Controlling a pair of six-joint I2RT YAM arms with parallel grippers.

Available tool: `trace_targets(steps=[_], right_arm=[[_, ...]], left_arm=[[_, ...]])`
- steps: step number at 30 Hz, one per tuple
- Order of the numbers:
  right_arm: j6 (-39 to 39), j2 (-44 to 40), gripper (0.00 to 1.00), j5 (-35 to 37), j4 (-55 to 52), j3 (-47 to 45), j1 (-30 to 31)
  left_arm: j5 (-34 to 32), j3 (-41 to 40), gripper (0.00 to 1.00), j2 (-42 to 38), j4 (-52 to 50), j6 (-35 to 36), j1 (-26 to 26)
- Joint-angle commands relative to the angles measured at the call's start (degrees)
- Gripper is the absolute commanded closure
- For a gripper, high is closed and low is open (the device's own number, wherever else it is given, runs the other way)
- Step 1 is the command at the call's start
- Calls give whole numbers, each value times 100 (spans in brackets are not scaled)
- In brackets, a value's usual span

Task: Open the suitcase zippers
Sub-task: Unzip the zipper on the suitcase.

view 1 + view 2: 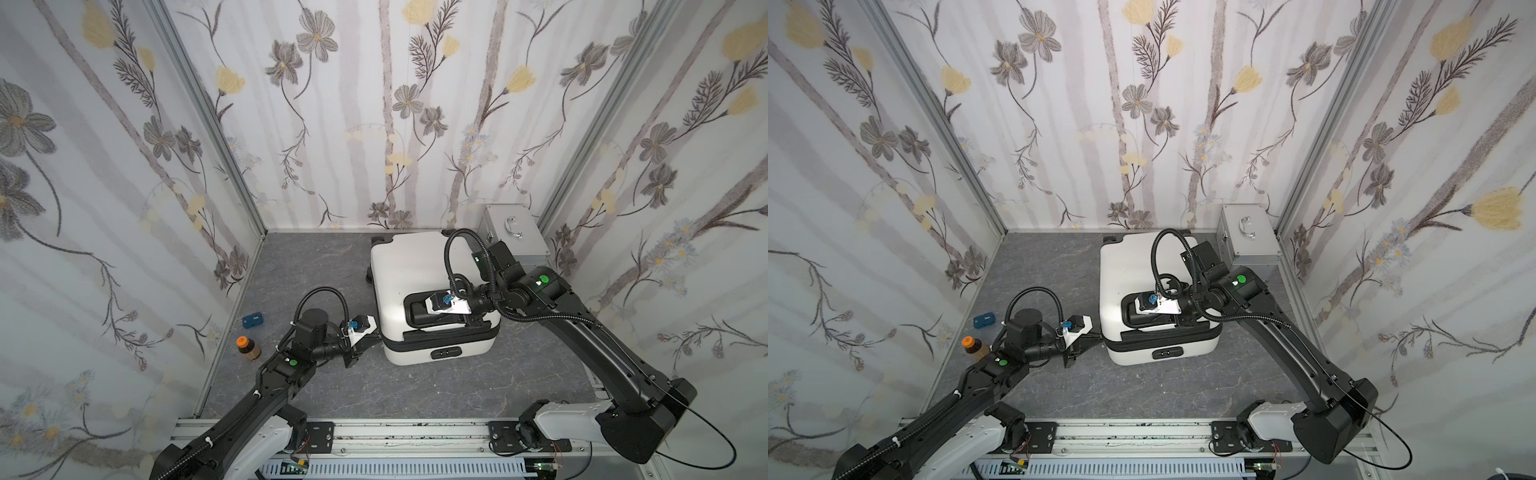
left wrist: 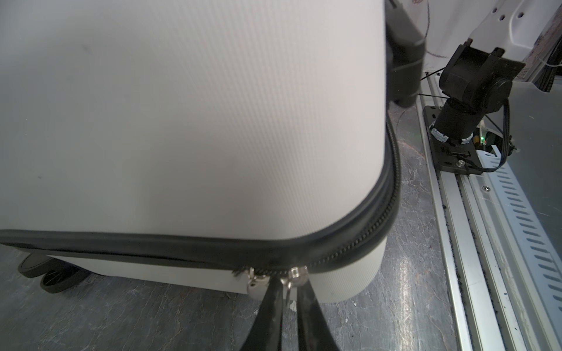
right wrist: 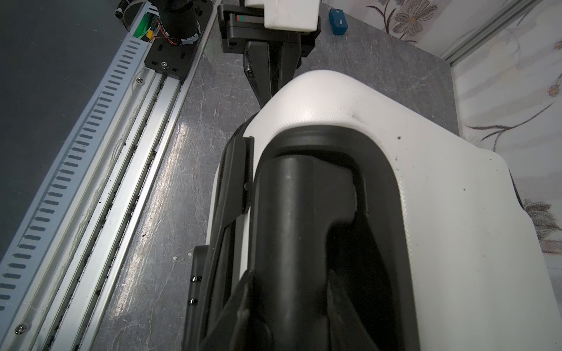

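The white suitcase lies flat on the grey table, its black handle in a recess on top. The black zippers run round the middle seam. Two metal sliders sit close together near the front left corner, where my left gripper is shut on the thin pull of one slider. Over the top shell, my right gripper is shut on the handle, one finger on each side of it.
A silver aluminium box with a chrome handle stands at the back right, close to the suitcase. A small blue case and an orange-capped bottle sit by the left wall. A metal rail runs along the front edge.
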Motion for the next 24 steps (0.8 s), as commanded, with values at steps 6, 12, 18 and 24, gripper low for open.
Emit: trace_targets(steps=[6, 12, 18, 24], right_arm=[[-44, -37, 100, -585, 1375, -8, 3], [1193, 20, 100, -264, 2312, -184, 44], [2140, 207, 100, 69, 2765, -140, 241], [2699, 568, 100, 516, 2933, 80, 728]], left_arm=[[369, 72, 100, -128, 227, -171, -23], [589, 293, 100, -263, -437, -290, -131], [558, 360, 100, -335, -631, -481, -212], [93, 364, 100, -298, -230, -873, -436]])
